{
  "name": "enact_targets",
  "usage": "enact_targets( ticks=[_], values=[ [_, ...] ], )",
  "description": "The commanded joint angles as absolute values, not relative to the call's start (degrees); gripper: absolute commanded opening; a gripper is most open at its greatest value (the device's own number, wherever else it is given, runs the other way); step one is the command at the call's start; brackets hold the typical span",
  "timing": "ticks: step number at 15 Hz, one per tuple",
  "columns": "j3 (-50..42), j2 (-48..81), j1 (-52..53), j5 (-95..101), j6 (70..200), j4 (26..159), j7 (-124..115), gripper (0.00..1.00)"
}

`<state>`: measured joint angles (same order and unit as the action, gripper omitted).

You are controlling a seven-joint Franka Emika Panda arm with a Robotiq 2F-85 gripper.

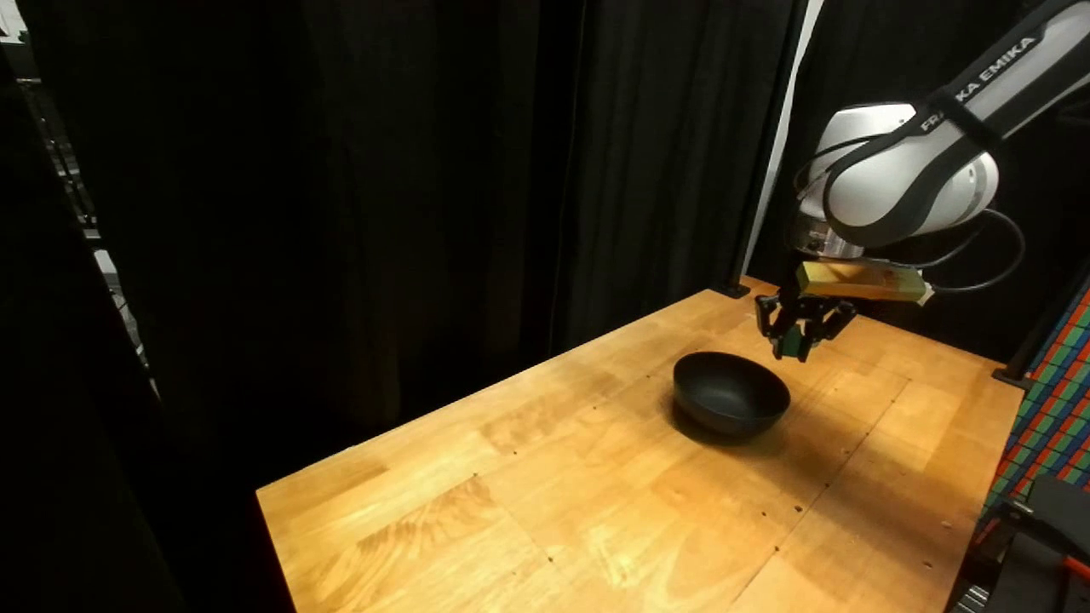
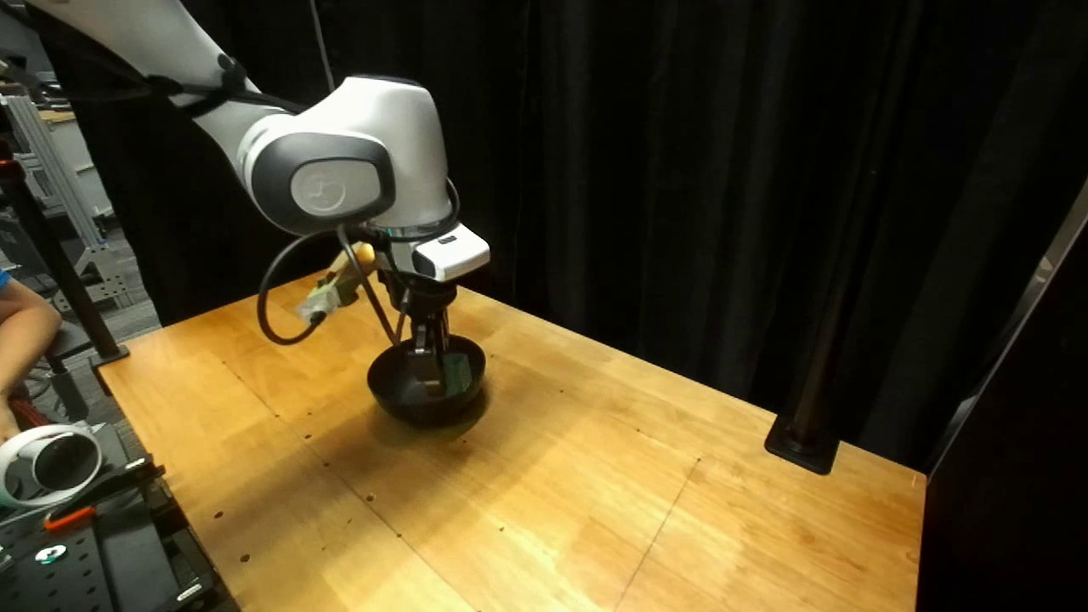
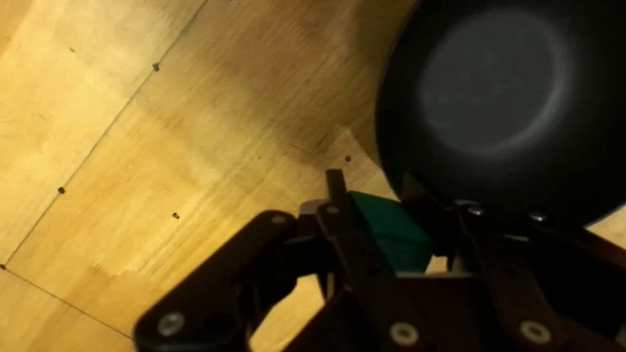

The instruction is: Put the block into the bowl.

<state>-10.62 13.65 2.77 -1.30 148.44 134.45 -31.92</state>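
Jaws narrowed and clamped on the green block (image 3: 395, 232), no clear gap either side. Rest, big to small.

Wood table (image 1: 596, 485) carries the setup. Arm (image 1: 903, 183) reaches in over it, wrist held up, probably to bring the load in from above rather than drag it.

Bowl (image 1: 719, 413) stands upright on the table, mouth up, which suits a drop from above. What shows of its floor in the wrist view is bare, so I'd call the placing step not yet done.

Gripper (image 1: 790, 352) points down, presumably so a plain release drops the part with no wrist turn. It's off the table, just beside the bowl, by the rim rather than over the middle; I'd expect a sideways shift before letting go.

Block: pinched between the two fingers (image 3: 337, 188), out near the tips, one finger per flank. Guess: tip grip so the finger bodies clear the rim. In an exterior view the block (image 2: 457, 374) shows against the bowl's inside; I take that as line-of-sight overlap, since in an exterior view the block (image 1: 792, 342) hangs clear of the bowl, and the wrist view shows it outside the rim, one finger overlapping the edge. Exact height over the rim: can't tell.
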Motion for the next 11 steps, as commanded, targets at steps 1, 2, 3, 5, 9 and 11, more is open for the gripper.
enact_targets(
  ticks=[1,2,3,5,9,11],
  values=[
    [-5.8,6.7,1.7,-6.5,143.9,138.1,-26.0,0.11],
    [-4.6,6.2,1.6,-8.8,143.1,138.3,-24.4,0.60],
    [-3.4,6.0,1.5,-11.4,143.1,138.5,-22.5,0.62],
    [-1.9,6.1,1.6,-15.1,144.4,138.9,-19.9,0.77],
    [-2.0,6.0,1.1,-15.9,139.0,137.4,-20.5,1.00],
    [-3.0,5.1,-0.1,-15.0,130.7,136.7,-21.2,1.00]
  ],
)
